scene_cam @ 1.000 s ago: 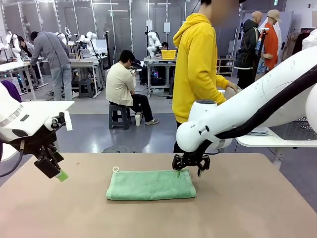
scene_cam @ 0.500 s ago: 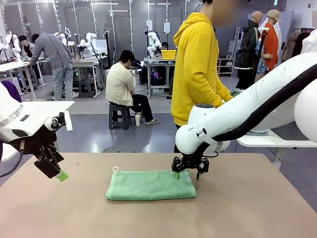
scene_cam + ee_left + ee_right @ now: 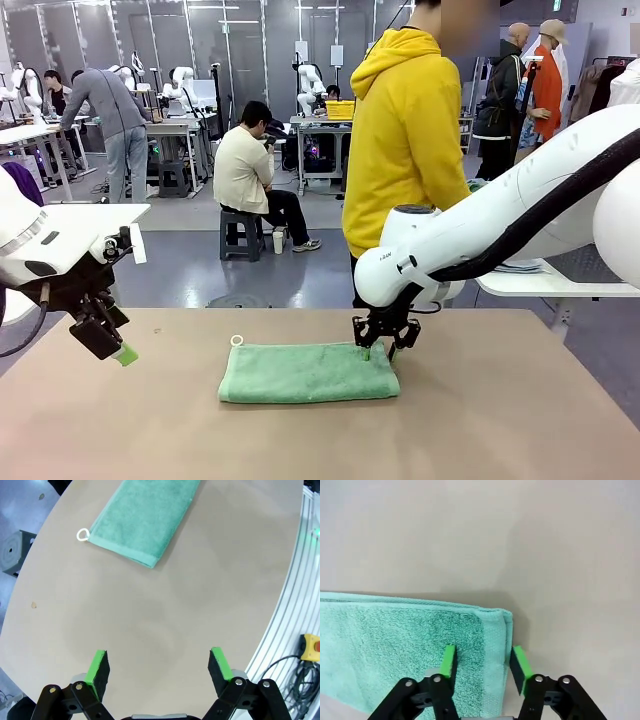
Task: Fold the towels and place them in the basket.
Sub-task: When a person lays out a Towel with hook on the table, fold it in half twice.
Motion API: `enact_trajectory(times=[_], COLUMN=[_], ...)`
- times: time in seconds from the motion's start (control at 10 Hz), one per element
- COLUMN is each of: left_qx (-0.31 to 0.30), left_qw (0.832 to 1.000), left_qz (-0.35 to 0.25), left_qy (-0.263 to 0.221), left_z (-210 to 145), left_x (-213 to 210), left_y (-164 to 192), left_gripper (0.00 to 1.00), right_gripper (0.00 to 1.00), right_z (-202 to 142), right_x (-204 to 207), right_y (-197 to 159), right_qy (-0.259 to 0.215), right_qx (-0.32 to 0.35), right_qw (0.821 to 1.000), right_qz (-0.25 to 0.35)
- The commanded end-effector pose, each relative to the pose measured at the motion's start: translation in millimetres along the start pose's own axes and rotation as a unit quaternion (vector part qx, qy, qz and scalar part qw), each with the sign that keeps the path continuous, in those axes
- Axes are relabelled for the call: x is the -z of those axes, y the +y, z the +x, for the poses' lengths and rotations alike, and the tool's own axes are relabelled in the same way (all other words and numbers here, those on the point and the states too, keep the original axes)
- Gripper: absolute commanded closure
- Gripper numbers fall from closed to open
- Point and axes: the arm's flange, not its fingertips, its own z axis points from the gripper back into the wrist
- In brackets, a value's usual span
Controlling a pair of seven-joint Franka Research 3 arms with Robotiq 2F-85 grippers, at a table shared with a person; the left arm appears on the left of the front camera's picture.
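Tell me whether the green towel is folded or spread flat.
Folded. The green towel lies as a narrow, thick strip; the right wrist view shows doubled layers at its end edge.

Flat on the tan rectangular counter, about midway left to right: folded mint-green terry towel, long side running left to right. At its far left corner, on the counter: small white fabric loop. At the towel's right end: black, green-padded right arm's fingers, one on the top layer, the other just beside the end fold. Pinching or merely astride, hard to say. Well left of the towel, above the counter: left arm's fingers, spread, nothing between. Behind the far edge, right of middle: person in a yellow hooded sweatshirt.
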Motion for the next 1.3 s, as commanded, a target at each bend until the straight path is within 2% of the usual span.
enact_trajectory(times=[0.0,0.1,0.2,0.8,1.0,1.2], left_qx=[-0.009,-0.009,-0.009,-0.009,-0.009,-0.009], left_qw=[1.0,1.0,1.0,1.0,1.0,1.0], left_qz=[0.004,0.004,0.004,0.004,0.004,0.004], left_qy=[0.004,0.004,0.004,0.004,0.004,0.004], left_z=[1,1,1,1,1,1], left_x=[2,2,2,2,2,2], left_y=[-1,-1,-1,-1,-1,-1], left_gripper=[0.0,0.0,0.0,0.0,0.0,0.0], right_gripper=[1.0,0.96,1.0,1.0,1.0,1.0], right_z=[2,2,3,-4,-11,-19], right_x=[7,7,6,-16,-42,-76], right_y=[4,5,6,6,-7,-2], right_qy=[0.005,0.006,0.006,0.001,-0.017,-0.04], right_qx=[0.014,0.014,0.013,-0.014,-0.015,-0.038], right_qw=[1.0,1.0,1.0,0.999,0.999,0.997], right_qz=[-0.01,-0.012,-0.015,-0.038,-0.048,-0.056])
